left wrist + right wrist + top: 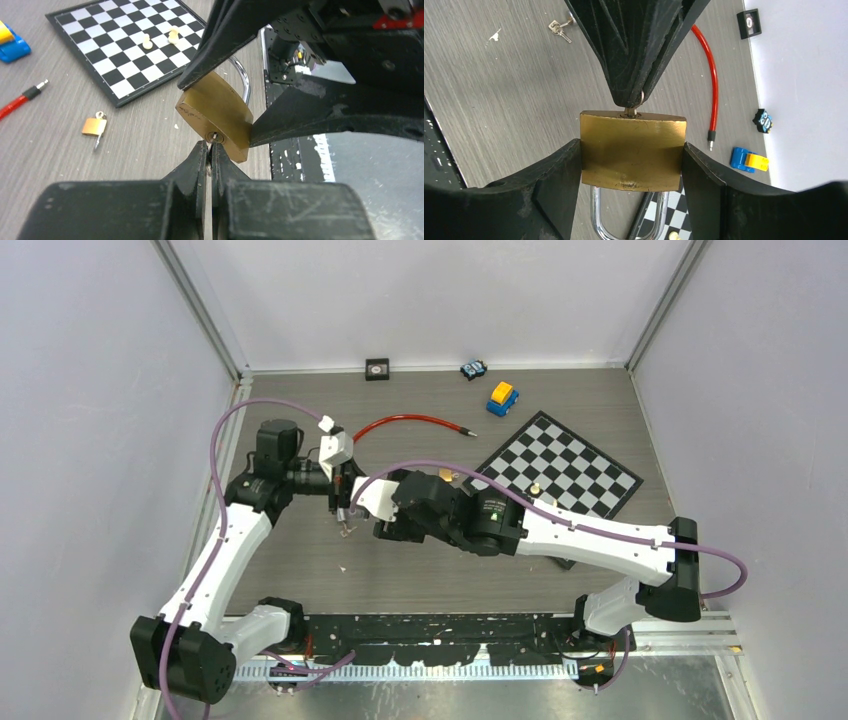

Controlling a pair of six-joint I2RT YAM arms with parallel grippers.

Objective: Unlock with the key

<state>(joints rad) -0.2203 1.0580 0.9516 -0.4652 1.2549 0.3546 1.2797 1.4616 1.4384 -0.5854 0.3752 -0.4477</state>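
Observation:
A large brass padlock (pixel 633 150) is held above the table, my right gripper (pixel 630 147) shut on its two sides. Its silver shackle (pixel 596 215) points back toward the right wrist and looks closed. My left gripper (pixel 210 147) is shut on a small silver key (pixel 213 137), whose blade sits in the keyhole on the bottom face of the padlock (pixel 215 112). In the top view the two grippers meet left of the table's centre, the padlock between them. The key's head is hidden between the left fingers.
A chessboard (pixel 560 465) with two pawns lies to the right. A red cable (pixel 410 420), a blue and yellow toy car (pixel 503 397) and a black box (pixel 377 368) lie at the back. A small padlock (pixel 93 126) and spare keys (pixel 559 27) rest on the table.

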